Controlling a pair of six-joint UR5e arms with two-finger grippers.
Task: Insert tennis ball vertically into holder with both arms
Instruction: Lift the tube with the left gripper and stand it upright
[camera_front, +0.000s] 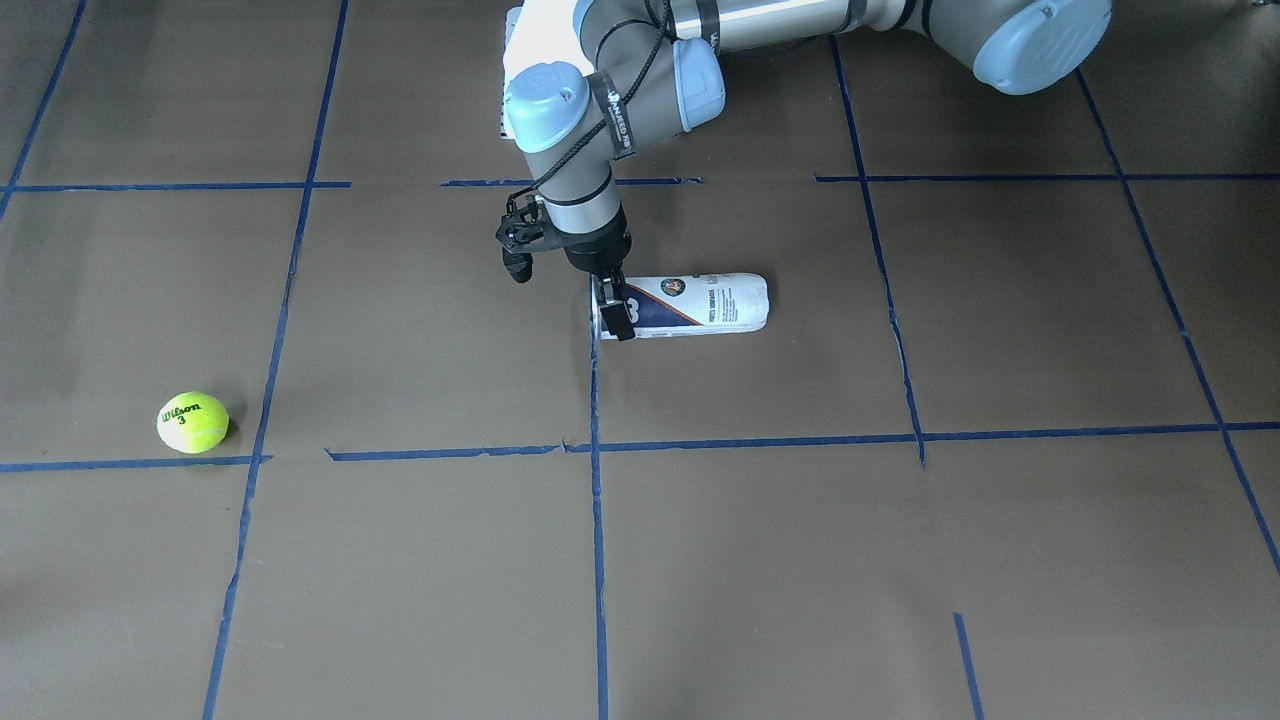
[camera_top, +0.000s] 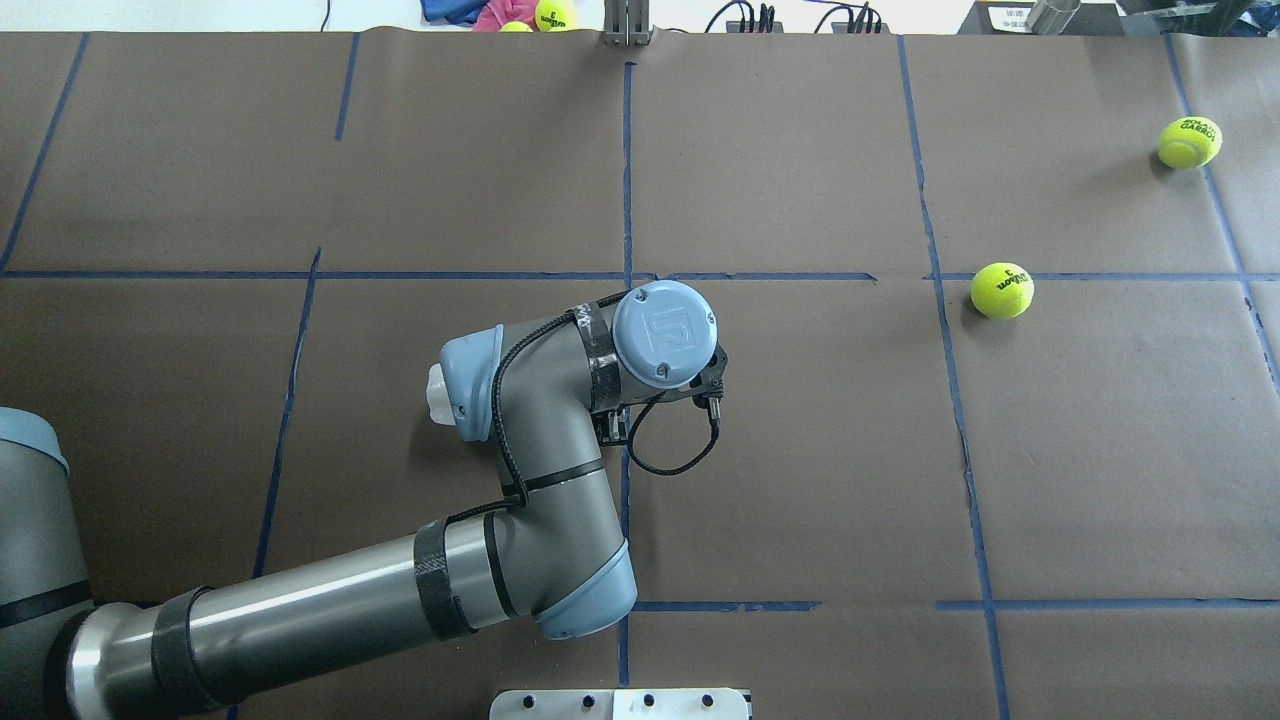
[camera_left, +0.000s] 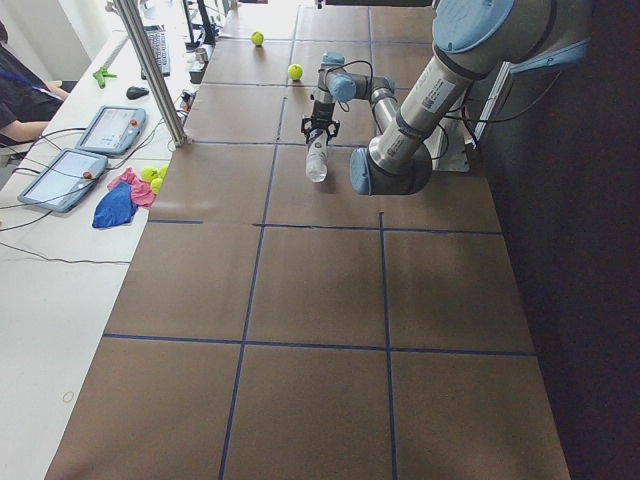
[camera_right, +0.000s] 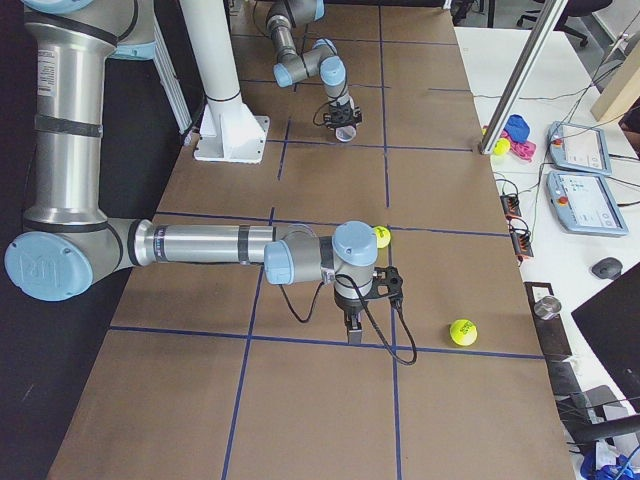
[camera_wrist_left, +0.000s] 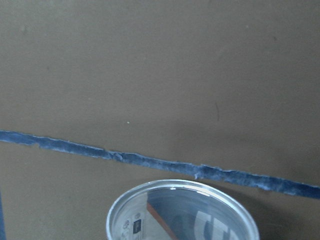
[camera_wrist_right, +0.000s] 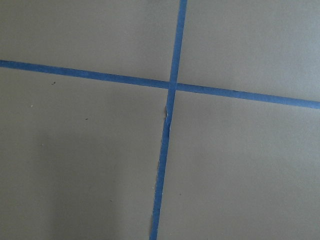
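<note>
1. Your table (camera_front: 800, 560) is covered in brown paper, gridded with blue tape (camera_front: 597, 520) that is torn and gapped in places.
2. On your side, a white bench (camera_left: 40, 300) carries two pendants (camera_left: 105, 128) and pink and blue cloths (camera_left: 115, 200).
3. The left gripper (camera_front: 615, 318) is clamped on the mouth end of the holder (camera_front: 700, 302). The holder lies on its side, closed end pointing from the fingers toward the robot's left.
4. The right gripper (camera_right: 351, 330) hangs above the paper; you cannot tell whether its fingers are apart or together.
5. The ball (camera_front: 193, 422) sits well apart from the left gripper, between the two grippers and nearer the right one. It reads "Wilson 3".
6. The holder's label is navy and white with a round emblem; its small print is unreadable.
7. The other ball (camera_top: 1190, 142) has dark print, too small to read.
</note>
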